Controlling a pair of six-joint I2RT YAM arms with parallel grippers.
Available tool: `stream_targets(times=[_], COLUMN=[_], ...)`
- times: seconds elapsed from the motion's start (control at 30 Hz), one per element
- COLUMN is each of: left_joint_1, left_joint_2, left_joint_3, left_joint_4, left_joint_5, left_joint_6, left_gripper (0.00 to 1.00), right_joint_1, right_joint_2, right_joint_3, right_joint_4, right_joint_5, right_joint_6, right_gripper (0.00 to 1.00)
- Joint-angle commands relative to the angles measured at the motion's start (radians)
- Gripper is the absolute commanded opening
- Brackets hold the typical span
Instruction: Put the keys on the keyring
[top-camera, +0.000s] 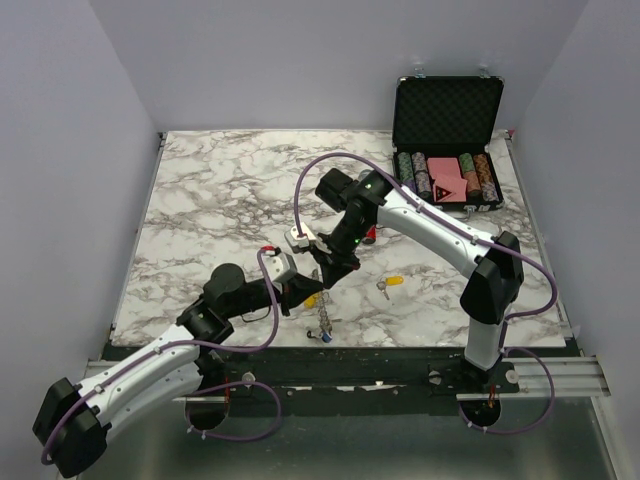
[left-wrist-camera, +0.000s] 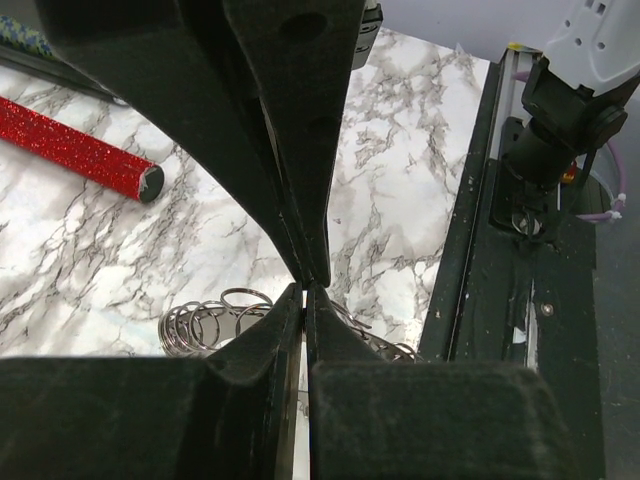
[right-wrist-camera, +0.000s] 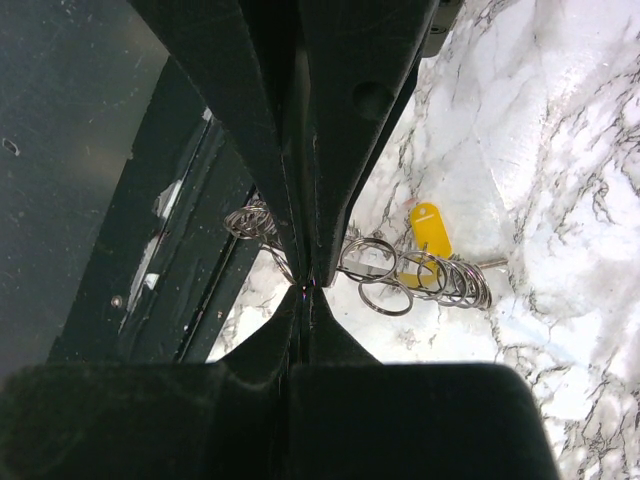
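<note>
My right gripper (right-wrist-camera: 305, 290) has its jaws pressed fully together, and the keyring (right-wrist-camera: 462, 284) runs straight through the pinch. Its wire loops fan out on both sides of the fingertips, so I judge that I have the ring clamped there. My left gripper (left-wrist-camera: 305, 288) has its jaws drawn nearly together, with only a thin slit between them. Ring loops show close on either side of those tips too, but I cannot tell whether they pinch the wire, a key, or nothing. One yellow key (right-wrist-camera: 428, 228) lies among the loops just beside my right jaws. Its blade is under the wire, and I cannot tell whether it is threaded on or only resting there. A blue key (top-camera: 327, 338) sits at the end of the ring nearest my bases, below both sets of jaws, and again I cannot make out whether it is attached. A loose yellow key (top-camera: 394, 282) lies alone on the marble table (top-camera: 220, 200), off to the right of my right jaws and clear of the ring, so that one is plainly not done. The red cylinder (left-wrist-camera: 75, 150) lies well apart from my left jaws and plays no part. I judge the task to be at an early or middle stage: the ring is held and at least one key remains to be fetched and threaded.
</note>
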Motion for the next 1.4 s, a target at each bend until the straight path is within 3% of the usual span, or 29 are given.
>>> stream_targets(times=[0.0, 0.27, 0.4, 0.67, 0.73, 0.83, 0.93, 1.17, 1.37], left_joint_1=[0.005, 0.005, 0.005, 0.005, 0.005, 0.005, 0.005, 0.003, 0.003], left_joint_2=[0.009, 0.012, 0.021, 0.015, -0.008, -0.054, -0.104, -0.201, -0.233], left_joint_3=[0.045, 0.076, 0.088, 0.094, 0.084, 0.058, 0.015, -0.157, -0.22], left_joint_4=[-0.071, -0.138, -0.168, -0.192, -0.188, -0.168, -0.111, 0.211, 0.389], left_joint_5=[0.032, 0.048, 0.055, 0.032, 0.008, -0.029, -0.052, -0.127, -0.163], left_joint_6=[0.025, 0.027, 0.03, 0.016, 0.007, -0.013, -0.059, -0.18, -0.164], left_gripper=[0.12, 0.11, 0.0, 0.0, 0.0, 0.0, 0.0, 0.0, 0.0], right_joint_1=[0.008, 0.008, 0.008, 0.008, 0.008, 0.0, -0.021, -0.052, -0.061], right_joint_2=[-0.032, -0.038, -0.039, -0.036, -0.029, -0.03, -0.042, -0.139, -0.203], right_joint_3=[-0.003, -0.009, -0.011, -0.012, -0.011, -0.021, -0.04, -0.167, -0.221], right_joint_4=[-0.084, -0.084, -0.084, -0.082, -0.079, -0.081, -0.07, 0.195, 0.376], right_joint_5=[-0.029, -0.031, -0.034, -0.046, -0.059, -0.1, -0.143, -0.203, -0.211], right_joint_6=[-0.01, -0.013, -0.015, -0.016, -0.002, -0.004, -0.007, 0.135, 0.218], right_gripper=[0.0, 0.0, 0.0, 0.0, 0.09, 0.31, 0.43, 0.46, 0.47])
